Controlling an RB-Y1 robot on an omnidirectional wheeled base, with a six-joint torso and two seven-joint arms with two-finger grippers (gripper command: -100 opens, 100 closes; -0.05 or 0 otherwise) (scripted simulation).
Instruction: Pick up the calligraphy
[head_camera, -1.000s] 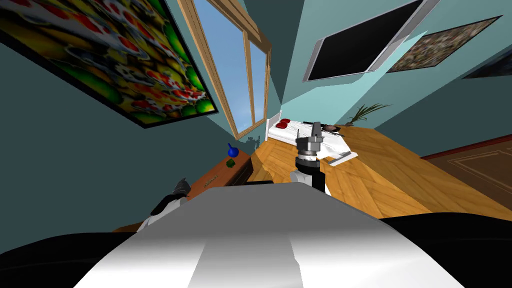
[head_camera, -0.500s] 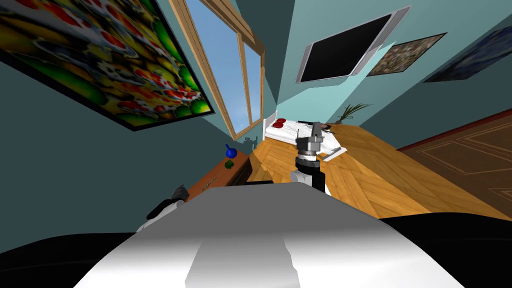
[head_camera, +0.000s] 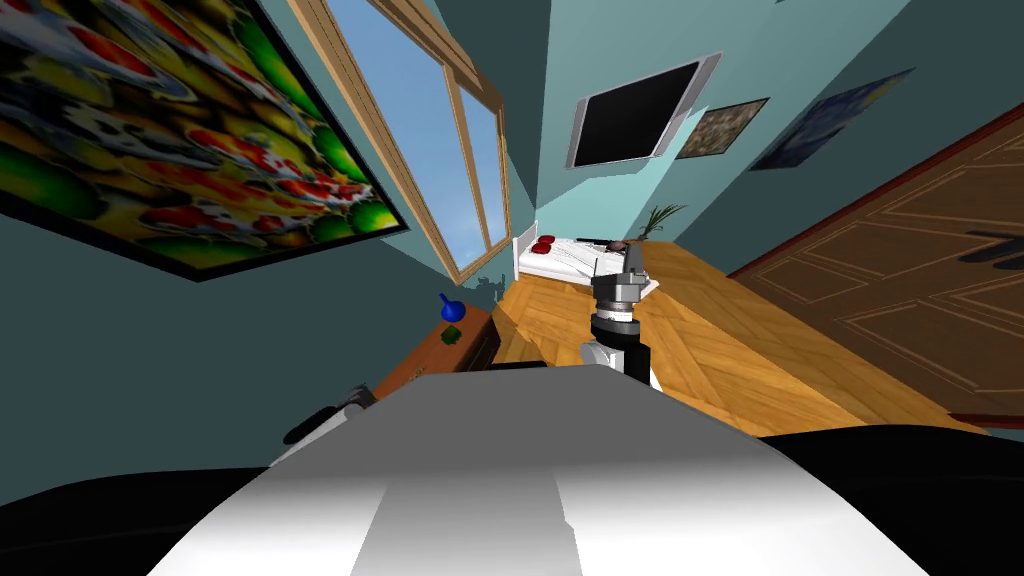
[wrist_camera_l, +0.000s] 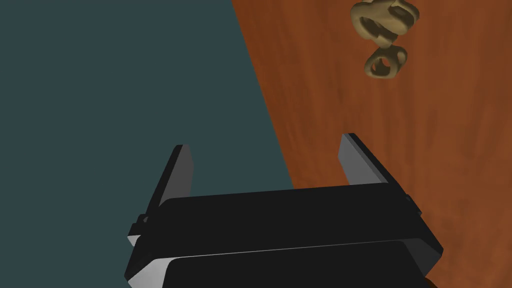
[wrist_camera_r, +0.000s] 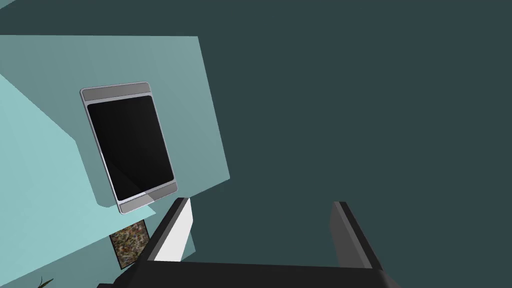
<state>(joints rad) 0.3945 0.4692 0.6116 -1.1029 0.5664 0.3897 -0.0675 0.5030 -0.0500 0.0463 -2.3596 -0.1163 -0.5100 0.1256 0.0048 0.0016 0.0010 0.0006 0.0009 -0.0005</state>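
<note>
My rolled head camera looks down the room, sharing the brown tabletop (head_camera: 425, 362) (wrist_camera_l: 400, 150) with my close left wrist camera and the wall screen (head_camera: 632, 118) (wrist_camera_r: 131, 145) with my distant right one.

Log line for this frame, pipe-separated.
phase: pre-grasp | left gripper: open, over edge of wooden top | calligraphy: tan, lying ahead of fingers, untouched | right gripper: open, raised

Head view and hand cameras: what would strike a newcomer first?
A huge painting of red, yellow and green hangs on the dark wall on the left, beside a tall window of blue sky. A black screen hangs on the far wall. In the left wrist view, a tan, curly calligraphy piece lies on red-brown wood beyond the open left tool.
</note>
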